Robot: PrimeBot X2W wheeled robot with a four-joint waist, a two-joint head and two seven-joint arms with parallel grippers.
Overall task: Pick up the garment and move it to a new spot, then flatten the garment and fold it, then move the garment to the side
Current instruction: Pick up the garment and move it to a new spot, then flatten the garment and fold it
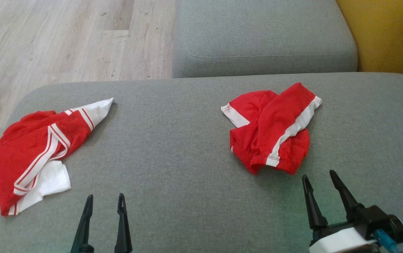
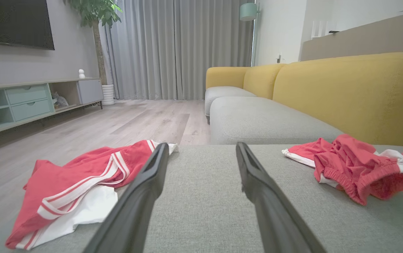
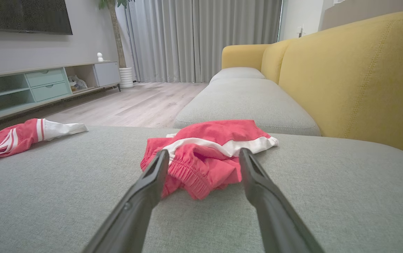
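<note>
Your right gripper (image 1: 318, 174) hangs with fingers spread and empty, just short of the crumpled red shorts (image 1: 273, 128) on the grey sofa seat (image 1: 173, 140). Your left gripper (image 1: 105, 195), fingers likewise apart and empty, sits near the red-and-white shirt (image 1: 29, 151) at the seat's left edge.

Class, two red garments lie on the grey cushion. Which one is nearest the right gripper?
The bunched red shorts, just beyond the right gripper; the red-and-white top lies far left.
</note>
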